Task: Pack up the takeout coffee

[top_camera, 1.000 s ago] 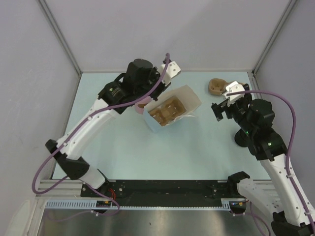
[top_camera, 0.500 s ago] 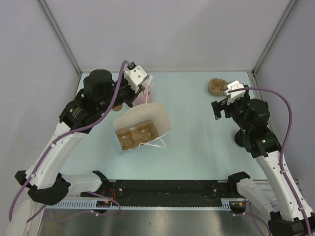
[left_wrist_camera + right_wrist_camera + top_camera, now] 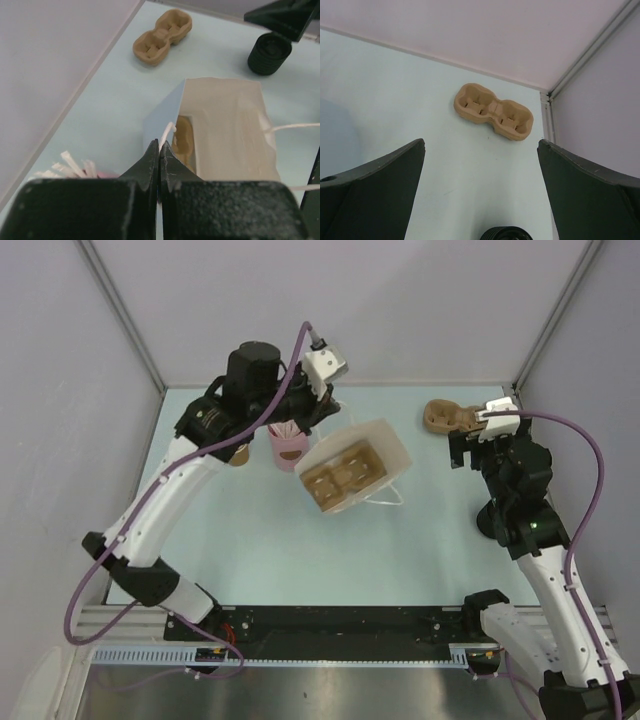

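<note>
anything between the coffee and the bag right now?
Yes, the pink cup of straws. It stands between the coffee cup and the bag, which the left hand holds by its string handle. A brown tray sits inside the bag.

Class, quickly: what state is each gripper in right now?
Left gripper: closed, pinching the paper bag by its white handle.
Right gripper: open, holding nothing.

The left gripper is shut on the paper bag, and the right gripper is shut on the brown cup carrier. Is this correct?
One mistake: the right gripper is open and empty; the right wrist view shows the brown cup carrier lying apart from it. The rest is right.
</note>
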You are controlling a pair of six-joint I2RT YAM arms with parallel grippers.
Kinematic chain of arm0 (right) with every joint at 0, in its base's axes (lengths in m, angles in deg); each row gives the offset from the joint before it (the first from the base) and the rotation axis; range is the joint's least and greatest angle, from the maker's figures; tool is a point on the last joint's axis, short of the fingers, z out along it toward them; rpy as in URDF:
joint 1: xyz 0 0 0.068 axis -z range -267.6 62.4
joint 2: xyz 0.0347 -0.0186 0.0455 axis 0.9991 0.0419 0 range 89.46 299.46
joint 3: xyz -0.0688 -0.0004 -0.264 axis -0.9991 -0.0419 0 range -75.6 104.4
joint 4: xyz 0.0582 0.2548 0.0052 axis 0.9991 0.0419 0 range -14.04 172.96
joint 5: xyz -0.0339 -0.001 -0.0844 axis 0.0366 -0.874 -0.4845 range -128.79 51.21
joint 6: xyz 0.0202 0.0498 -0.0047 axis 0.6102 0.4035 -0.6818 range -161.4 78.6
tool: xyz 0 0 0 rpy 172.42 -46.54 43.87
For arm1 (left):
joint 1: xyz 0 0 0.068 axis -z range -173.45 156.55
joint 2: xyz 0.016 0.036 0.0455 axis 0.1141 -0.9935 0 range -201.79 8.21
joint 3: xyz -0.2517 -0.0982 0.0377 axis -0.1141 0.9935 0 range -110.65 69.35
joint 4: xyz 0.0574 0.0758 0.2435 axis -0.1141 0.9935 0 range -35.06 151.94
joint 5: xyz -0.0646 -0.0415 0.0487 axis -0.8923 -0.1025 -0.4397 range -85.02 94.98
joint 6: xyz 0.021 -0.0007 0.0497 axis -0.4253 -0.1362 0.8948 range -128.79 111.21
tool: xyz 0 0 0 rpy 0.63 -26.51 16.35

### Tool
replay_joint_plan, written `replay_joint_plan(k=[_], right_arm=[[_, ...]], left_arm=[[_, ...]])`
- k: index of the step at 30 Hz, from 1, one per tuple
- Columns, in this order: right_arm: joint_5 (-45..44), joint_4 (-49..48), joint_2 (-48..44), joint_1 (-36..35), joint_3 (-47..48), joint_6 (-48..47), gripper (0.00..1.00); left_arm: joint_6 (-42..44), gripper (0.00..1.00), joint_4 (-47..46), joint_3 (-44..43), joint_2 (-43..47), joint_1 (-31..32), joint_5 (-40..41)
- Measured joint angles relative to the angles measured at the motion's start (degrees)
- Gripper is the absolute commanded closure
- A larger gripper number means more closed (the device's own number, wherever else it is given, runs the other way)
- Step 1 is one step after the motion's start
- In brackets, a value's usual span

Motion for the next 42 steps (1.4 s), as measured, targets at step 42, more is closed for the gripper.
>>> replay_joint_plan(k=[42], right_arm=[[-4.70,-3.56,2.97,7.87,-2.49,0.26,0.00]], left_arm=[[-2.29,0.87,-25.99,-25.81,-35.71,-3.82,15.63]])
